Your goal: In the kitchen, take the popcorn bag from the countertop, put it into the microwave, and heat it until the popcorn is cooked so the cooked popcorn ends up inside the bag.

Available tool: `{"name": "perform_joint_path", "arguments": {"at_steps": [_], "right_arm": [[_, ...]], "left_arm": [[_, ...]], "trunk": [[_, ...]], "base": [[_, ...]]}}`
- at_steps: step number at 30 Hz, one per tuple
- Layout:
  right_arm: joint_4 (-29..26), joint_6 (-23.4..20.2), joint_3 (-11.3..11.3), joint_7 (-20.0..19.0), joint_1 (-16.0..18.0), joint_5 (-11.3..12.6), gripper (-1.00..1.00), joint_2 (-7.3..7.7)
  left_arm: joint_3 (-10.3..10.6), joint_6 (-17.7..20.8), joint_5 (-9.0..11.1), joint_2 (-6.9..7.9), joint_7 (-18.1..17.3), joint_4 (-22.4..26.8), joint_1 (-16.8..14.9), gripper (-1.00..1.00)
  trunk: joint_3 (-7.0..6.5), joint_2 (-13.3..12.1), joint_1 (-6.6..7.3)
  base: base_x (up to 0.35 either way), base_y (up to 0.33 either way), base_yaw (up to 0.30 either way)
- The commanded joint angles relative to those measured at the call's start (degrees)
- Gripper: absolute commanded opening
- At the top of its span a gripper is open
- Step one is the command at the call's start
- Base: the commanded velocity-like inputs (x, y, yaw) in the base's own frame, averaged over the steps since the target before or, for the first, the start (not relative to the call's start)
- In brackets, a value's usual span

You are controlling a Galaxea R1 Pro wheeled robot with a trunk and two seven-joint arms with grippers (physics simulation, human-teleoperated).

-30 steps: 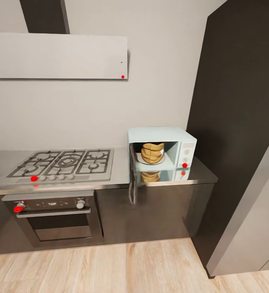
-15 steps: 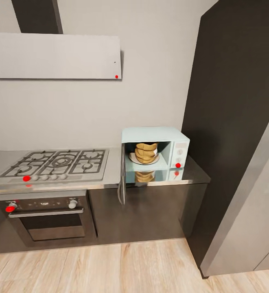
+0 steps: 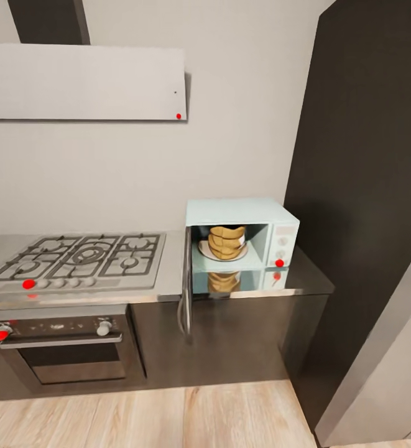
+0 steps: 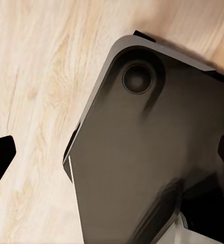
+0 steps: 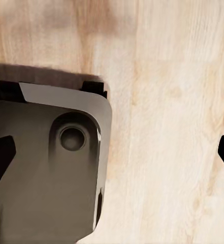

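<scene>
The pale mint-blue microwave [image 3: 273,218] stands at the right end of the silver-grey countertop [image 3: 308,280]. Its door [image 3: 185,292] hangs open toward me, seen edge-on. Inside, the mustard-tan popcorn bag [image 3: 226,241] sits upright on a white plate, and its reflection shows on the worktop below. The popcorn itself is hidden. A red light [image 3: 279,262] glows on the microwave's control panel. My left gripper [image 4: 112,157] and right gripper [image 5: 113,155] both point down over the wood floor and my dark base. Each has its black fingertips wide apart with nothing between them.
A steel gas hob [image 3: 81,258] lies left of the microwave, with a black-and-steel oven [image 3: 65,345] under it and a grey hood [image 3: 81,81] above. A tall dark cabinet [image 3: 367,186] rises at the right, beside a grey panel [image 3: 385,386]. Pale wood floor [image 3: 168,417] spreads in front.
The whole head view has shifted with the camera, and the counter sits slightly lower and nearer. The microwave door stays open with the bag inside.
</scene>
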State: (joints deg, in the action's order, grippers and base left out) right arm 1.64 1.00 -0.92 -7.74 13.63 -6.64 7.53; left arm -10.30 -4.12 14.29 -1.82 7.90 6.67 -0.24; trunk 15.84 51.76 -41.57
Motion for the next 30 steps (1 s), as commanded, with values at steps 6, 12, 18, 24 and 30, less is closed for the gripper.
{"name": "perform_joint_path", "arguments": {"at_steps": [6,12,18,24,30], "right_arm": [[0.12,0.20,-0.13,0.06,0.08,-0.48,1.00,0.08],[0.12,0.34,-0.12,0.09,0.08,-0.56,1.00,0.13],[0.12,0.80,-0.13,0.09,0.10,-0.57,1.00,0.12],[0.04,1.12,-0.05,0.16,0.08,-0.79,1.00,0.17],[0.03,1.26,-0.05,0.18,0.09,-0.70,1.00,0.08]], "left_arm": [[-0.16,-0.19,0.39,-0.03,0.10,0.02,-0.02,1.00],[0.15,-0.15,0.12,0.08,-0.07,0.94,-0.03,1.00],[0.42,1.48,-0.18,0.41,-0.19,7.68,-0.03,1.00],[0.38,20.70,-0.13,1.95,0.08,36.49,-0.02,1.00],[0.37,30.75,0.29,2.19,-0.19,65.05,-0.57,1.00]], "trunk": [[0.07,0.04,-0.03],[0.07,0.04,-0.03],[0.07,0.04,-0.03],[0.07,0.04,-0.03],[0.07,0.04,-0.03]], "base": [[0.075,-0.029,0.165],[0.000,0.000,0.003],[0.000,0.000,0.000],[0.000,0.000,0.000],[0.000,0.000,0.000]]}}
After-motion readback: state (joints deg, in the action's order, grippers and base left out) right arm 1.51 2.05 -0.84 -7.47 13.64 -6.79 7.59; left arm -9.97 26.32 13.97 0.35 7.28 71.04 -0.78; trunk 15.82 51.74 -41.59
